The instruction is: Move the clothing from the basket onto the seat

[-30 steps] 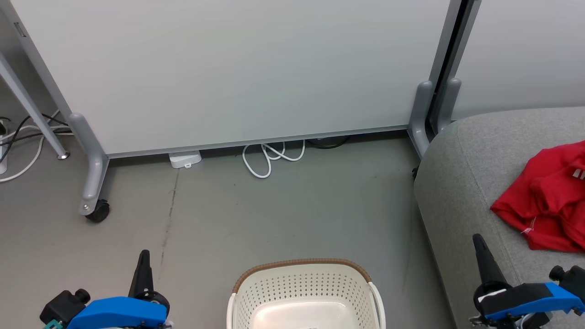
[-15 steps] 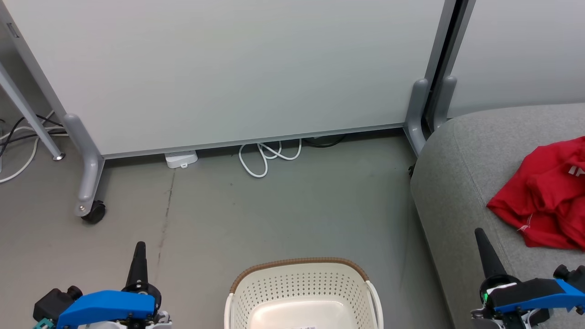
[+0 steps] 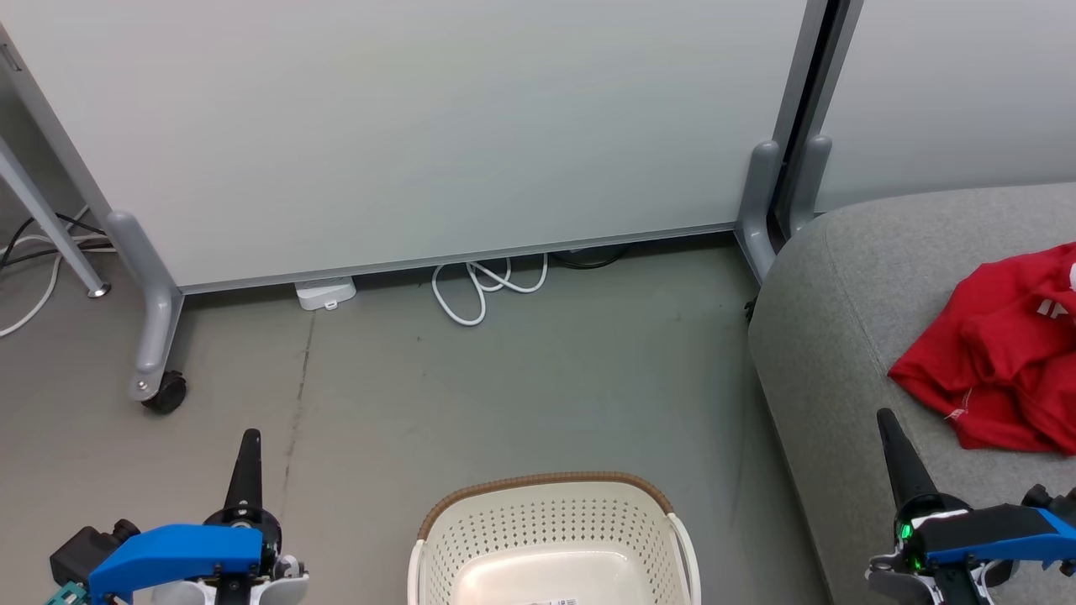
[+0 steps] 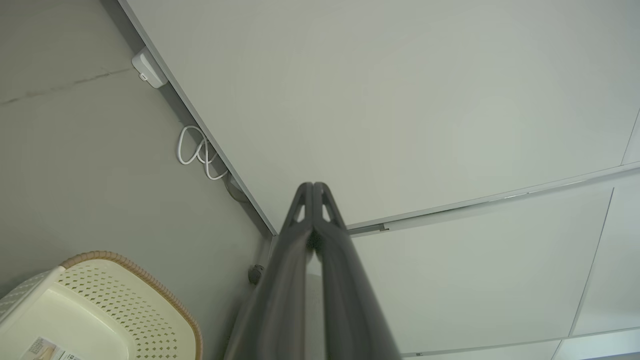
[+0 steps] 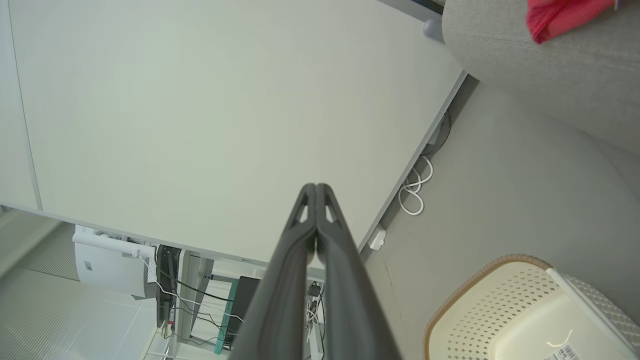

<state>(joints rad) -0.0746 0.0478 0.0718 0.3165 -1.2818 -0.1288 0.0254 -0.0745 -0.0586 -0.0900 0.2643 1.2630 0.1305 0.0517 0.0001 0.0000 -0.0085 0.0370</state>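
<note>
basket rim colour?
Brown, woven-look band on the cream perforated basket; clearest in the head view.

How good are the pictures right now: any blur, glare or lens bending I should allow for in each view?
Head view: even soft light, no glare, sharp; the basket and the clothing are cut by the frame edges. Left wrist view: the left gripper blurs toward the bottom edge; the panel edges bow slightly. Right wrist view: the right gripper blurs likewise.
</note>
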